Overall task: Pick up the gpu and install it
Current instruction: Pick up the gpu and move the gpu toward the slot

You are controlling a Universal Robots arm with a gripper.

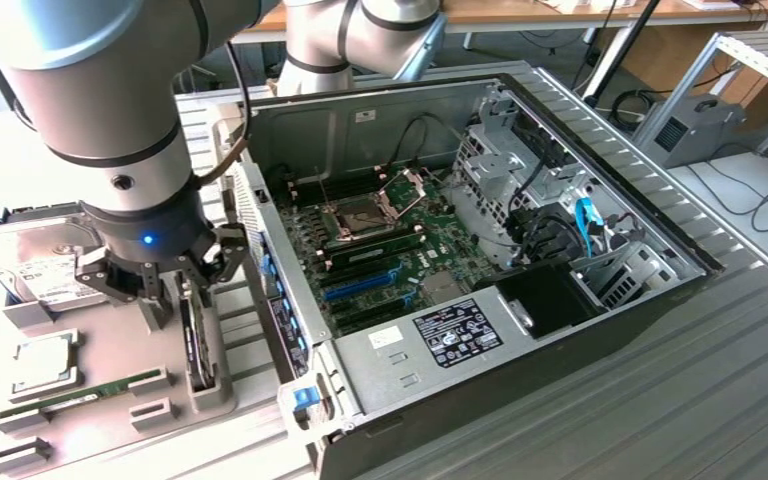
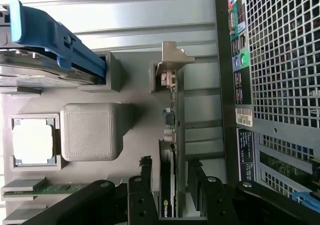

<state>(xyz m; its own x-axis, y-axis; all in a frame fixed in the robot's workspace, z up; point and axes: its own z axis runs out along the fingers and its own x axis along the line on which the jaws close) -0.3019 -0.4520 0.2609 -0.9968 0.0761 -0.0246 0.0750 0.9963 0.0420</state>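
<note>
The gpu (image 1: 199,345) stands on edge in a slot of the grey holder (image 1: 211,385), just off the open computer case's rear wall on the exterior view's left. In the wrist view I see the gpu (image 2: 169,155) edge-on, with its silver end bracket (image 2: 172,60) at the far end. My gripper (image 1: 175,298) hangs straight over the card's near end. The gripper (image 2: 169,190) is open, with one black finger (image 2: 145,182) on each side of the card and a gap showing on both sides.
The open computer case (image 1: 651,240) lies on its side with the motherboard (image 1: 398,250) exposed. Its perforated rear wall (image 2: 285,85) runs close beside the holder. On the grey tray sit a hard drive (image 1: 44,265), a processor (image 1: 40,362) and a memory stick (image 1: 84,393).
</note>
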